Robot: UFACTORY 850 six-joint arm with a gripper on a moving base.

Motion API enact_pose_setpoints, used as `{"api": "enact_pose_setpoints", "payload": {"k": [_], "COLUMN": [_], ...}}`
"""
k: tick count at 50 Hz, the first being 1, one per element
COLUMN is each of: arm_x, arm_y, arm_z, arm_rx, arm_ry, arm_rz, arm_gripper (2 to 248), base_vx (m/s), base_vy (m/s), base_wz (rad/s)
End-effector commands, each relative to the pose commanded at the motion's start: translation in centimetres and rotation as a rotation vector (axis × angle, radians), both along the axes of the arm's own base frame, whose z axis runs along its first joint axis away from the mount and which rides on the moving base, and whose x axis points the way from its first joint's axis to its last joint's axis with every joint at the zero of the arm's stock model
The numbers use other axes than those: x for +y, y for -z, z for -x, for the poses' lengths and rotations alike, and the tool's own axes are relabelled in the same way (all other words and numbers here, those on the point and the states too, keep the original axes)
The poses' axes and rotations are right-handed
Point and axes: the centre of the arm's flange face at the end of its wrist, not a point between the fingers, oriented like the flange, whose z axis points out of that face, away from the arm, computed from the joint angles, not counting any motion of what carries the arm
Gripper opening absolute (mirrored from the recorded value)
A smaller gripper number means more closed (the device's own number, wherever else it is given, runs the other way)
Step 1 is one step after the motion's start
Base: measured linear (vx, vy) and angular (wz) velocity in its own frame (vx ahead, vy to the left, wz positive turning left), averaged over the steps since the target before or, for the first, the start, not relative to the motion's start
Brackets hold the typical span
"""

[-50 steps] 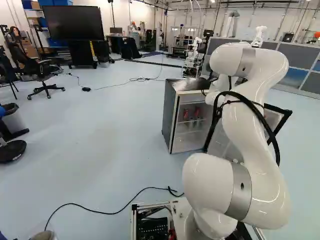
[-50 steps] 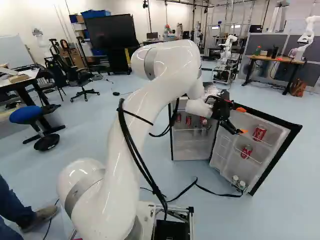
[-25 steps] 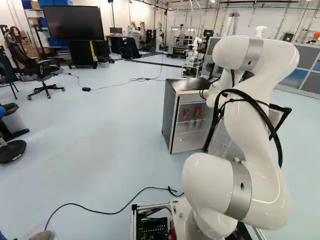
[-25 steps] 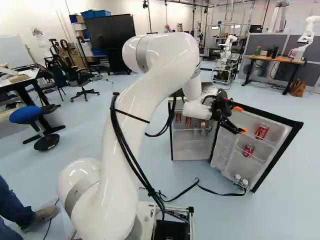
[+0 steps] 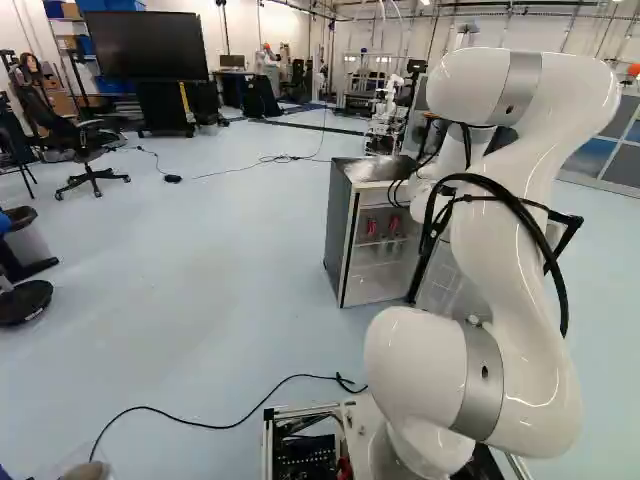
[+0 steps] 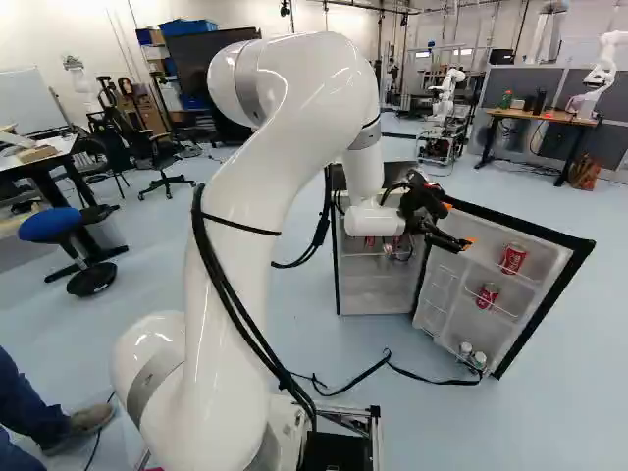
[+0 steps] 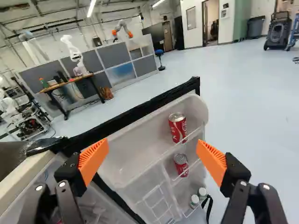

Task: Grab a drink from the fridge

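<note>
Since earlier frame: raised elbow of arm [image 6: 294,113], eased pincer [image 7: 153,151] slightly left; spread, gripping nothing. See red cans [image 7: 177,127] right, on fridge door [image 7: 135,135]. Might bump door by lowering too near, tipping cans. In the way: shelf rail [image 7: 191,136], perhaps looping cable [image 6: 321,226].

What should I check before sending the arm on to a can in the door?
1. Fridge door open: ok, swung wide.
2. Hand open and empty: ok.
3. Cans present in the door: ok, an upper red soda can and a lower one.
4. Can gripped or touching both pads: not ok, both cans are beyond the fingers.
5. Black strap free of the door's foot: cannot tell.
</note>
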Motion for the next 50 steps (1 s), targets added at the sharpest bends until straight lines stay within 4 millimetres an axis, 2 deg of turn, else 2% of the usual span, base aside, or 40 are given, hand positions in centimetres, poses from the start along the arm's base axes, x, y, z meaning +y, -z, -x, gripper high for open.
{"api": "enact_pose_setpoints", "payload": {"k": [34, 50], "arm_x": [6.5, 8.2], "arm_y": [-1.7, -2.1], "arm_z": [3.8, 5.0], "arm_rx": [0.107, 0.141], "arm_ry": [-0.371, -0.527], "arm_rz": [0.061, 0.094], "arm_gripper": [247, 247], "base_vx": [0.0, 0.0], "base_vy": [0.0, 0.0], "base_wz": [0.0, 0.0]}}
